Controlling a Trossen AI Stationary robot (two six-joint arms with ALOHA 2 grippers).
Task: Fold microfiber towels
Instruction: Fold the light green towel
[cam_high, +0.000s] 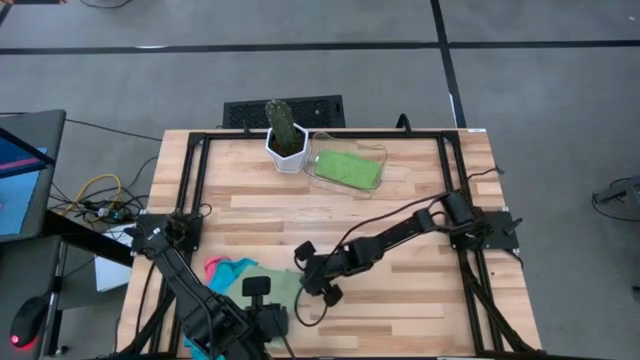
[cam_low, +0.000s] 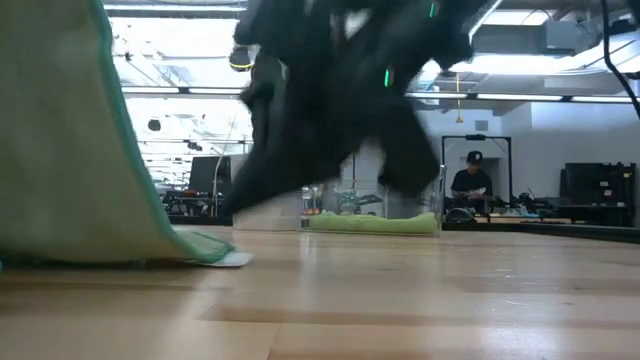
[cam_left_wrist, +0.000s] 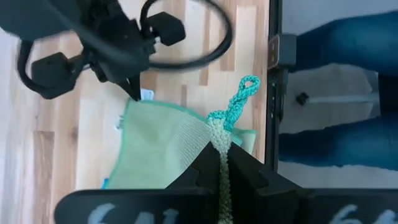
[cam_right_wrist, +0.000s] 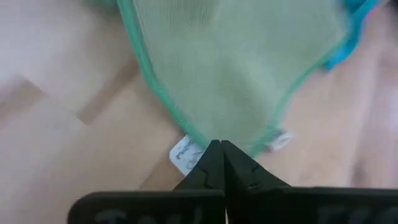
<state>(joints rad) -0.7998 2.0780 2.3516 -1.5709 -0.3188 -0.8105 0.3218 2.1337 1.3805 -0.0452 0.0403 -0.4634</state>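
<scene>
A light green microfiber towel with a teal hem is held up by my left gripper near the table's front edge. In the low view it hangs as a slanting sheet. My left gripper is shut on its corner with the turquoise loop. My right gripper is shut at the corner with the white label, low by the table. A pink towel and a turquoise towel lie bunched just behind it. Another green towel lies in the clear tray. My left gripper pinches the towel's loop corner between its two fingers, coming steeply from above. The cloth spreads downward from that corner, raised off the table. My right gripper is shut just above the label corner without holding it, slanting down from the table's right. That corner is low, and the hem beside it lies on the wood.
A cactus in a white pot and the clear tray stand at the table's far edge. Bare wood lies between them and the grippers. A person in jeans stands at the front edge; another person sits far behind.
</scene>
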